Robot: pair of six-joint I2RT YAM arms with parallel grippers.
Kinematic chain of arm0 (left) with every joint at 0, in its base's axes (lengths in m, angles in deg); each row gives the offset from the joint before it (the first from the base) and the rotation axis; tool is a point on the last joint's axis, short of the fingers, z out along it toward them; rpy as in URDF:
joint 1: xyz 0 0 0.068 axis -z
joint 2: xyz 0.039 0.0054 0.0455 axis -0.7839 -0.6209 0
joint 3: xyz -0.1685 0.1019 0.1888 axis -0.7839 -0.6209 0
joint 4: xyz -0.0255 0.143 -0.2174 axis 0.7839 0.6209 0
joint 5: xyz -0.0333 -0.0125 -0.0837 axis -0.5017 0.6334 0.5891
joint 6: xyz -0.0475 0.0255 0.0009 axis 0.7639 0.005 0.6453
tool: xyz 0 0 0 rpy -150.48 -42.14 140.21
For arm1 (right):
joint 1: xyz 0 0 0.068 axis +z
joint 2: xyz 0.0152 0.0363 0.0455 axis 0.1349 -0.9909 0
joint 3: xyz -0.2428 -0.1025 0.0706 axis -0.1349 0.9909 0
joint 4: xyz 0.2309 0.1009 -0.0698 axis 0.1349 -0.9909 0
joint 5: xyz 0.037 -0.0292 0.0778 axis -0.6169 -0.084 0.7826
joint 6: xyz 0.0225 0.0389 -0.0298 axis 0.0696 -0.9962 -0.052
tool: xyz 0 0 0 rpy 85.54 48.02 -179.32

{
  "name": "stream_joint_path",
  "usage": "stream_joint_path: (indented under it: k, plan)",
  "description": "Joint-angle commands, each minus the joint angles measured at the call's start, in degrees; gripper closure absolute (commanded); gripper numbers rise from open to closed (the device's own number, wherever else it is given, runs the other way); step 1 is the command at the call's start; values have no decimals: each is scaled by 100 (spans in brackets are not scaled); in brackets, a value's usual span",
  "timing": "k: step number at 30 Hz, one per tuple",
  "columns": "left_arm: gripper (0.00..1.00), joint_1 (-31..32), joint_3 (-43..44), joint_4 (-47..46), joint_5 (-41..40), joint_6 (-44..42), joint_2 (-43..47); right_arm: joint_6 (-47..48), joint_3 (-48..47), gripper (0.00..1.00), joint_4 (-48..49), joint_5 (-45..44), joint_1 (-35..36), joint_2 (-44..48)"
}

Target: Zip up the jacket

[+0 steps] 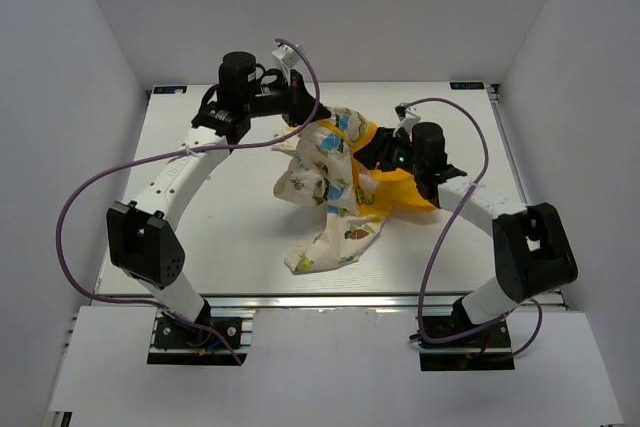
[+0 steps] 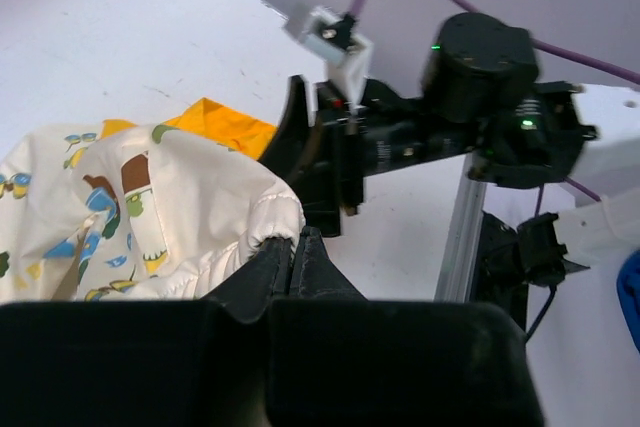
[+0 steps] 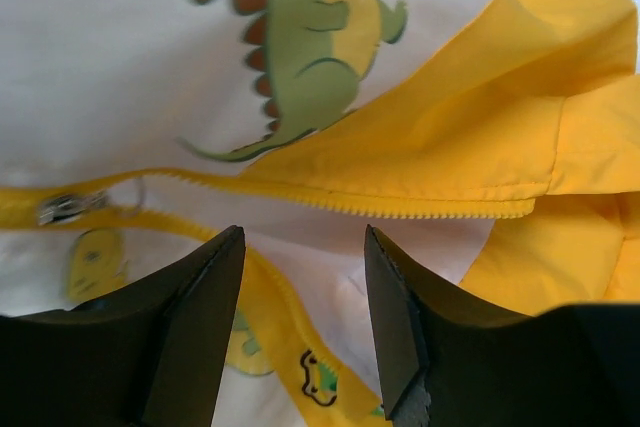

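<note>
The jacket [image 1: 330, 187] lies crumpled mid-table, cream with cartoon prints, its yellow-orange lining showing at the right. My left gripper [image 1: 303, 119] is at its far edge. In the left wrist view it [image 2: 297, 239] is shut on the jacket's [image 2: 150, 217] white gathered hem. My right gripper [image 1: 378, 162] hovers over the jacket's right side. In the right wrist view it [image 3: 303, 247] is open and empty just above the open front of the jacket [image 3: 120, 67]. The two yellow zipper tapes [image 3: 400, 202] run apart, and the metal slider [image 3: 65, 207] sits left of the fingers.
The white table [image 1: 220, 237] is boxed in by white walls at the back and sides. An aluminium rail [image 1: 320, 302] runs along the near edge. Purple cables [image 1: 90, 187] loop off both arms. The right arm's wrist [image 2: 470, 67] stands close in front of my left gripper.
</note>
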Motion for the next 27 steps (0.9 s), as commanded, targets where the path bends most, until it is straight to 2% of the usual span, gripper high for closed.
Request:
stream_joint_path:
  k: [1,7,11,16,18,22,27]
  plan:
    - [100,4,352,-176,652,-172,57,-185,-275,43,629,231,12,-321]
    - [100,4,598,-35,960,-199,-163,-492,-443,44,1191,987,152,-927]
    - [100,4,572,-61,1021,-172,-163,-597,-487,43,1411,891,302,-1130]
    - [100,13,256,-79,873,-128,-23,-1292,-584,42,2614,1462,320,-1508]
    - [100,4,133,26,706,-225,65,-1424,-303,42,3079,1550,320,-1412]
    - [100,-22,-253,193,285,-531,337,-1074,31,43,2592,1288,294,-869]
    - [100,-110,-263,702,-15,-945,575,-968,576,45,2370,874,92,-235]
